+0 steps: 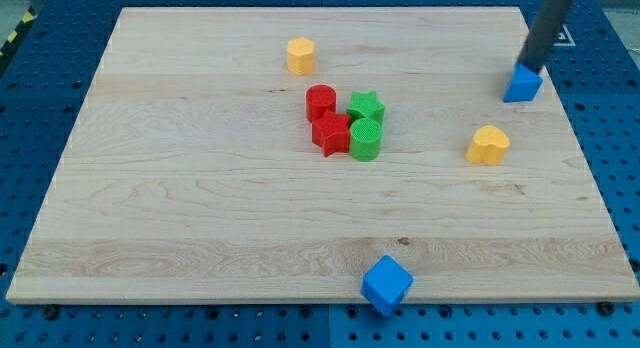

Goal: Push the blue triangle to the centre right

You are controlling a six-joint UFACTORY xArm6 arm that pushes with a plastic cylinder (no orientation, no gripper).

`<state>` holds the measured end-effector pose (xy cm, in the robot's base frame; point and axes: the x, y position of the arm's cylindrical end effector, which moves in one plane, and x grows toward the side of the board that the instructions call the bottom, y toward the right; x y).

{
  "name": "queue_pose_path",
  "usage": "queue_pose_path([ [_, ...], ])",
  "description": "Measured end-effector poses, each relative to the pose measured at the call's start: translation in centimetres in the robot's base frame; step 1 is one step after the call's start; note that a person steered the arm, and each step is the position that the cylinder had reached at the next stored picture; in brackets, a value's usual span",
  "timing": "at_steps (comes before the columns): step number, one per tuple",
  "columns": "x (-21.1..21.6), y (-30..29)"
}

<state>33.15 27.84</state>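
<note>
The blue triangle (522,84) lies near the board's right edge, in the view's upper right. My tip (527,66) touches the triangle's top side, with the dark rod rising to the view's top right. A yellow heart-shaped block (488,145) lies below and to the left of the triangle.
A cluster in the middle holds a red cylinder (320,100), a red star (330,134), a green star (366,107) and a green cylinder (365,139). A yellow hexagon block (300,56) sits at the top middle. A blue cube (386,284) overhangs the wooden board's (200,208) bottom edge.
</note>
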Motion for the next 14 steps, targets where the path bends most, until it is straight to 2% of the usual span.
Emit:
queue_pose_path([
  [1, 1.1, 1.0],
  [3, -0.3, -0.1],
  [4, 2.5, -0.1],
  [9, 8.4, 2.0],
  [10, 6.1, 2.0],
  [11, 0.9, 0.6],
  [12, 0.1, -1.4],
  [14, 5.5, -1.7],
])
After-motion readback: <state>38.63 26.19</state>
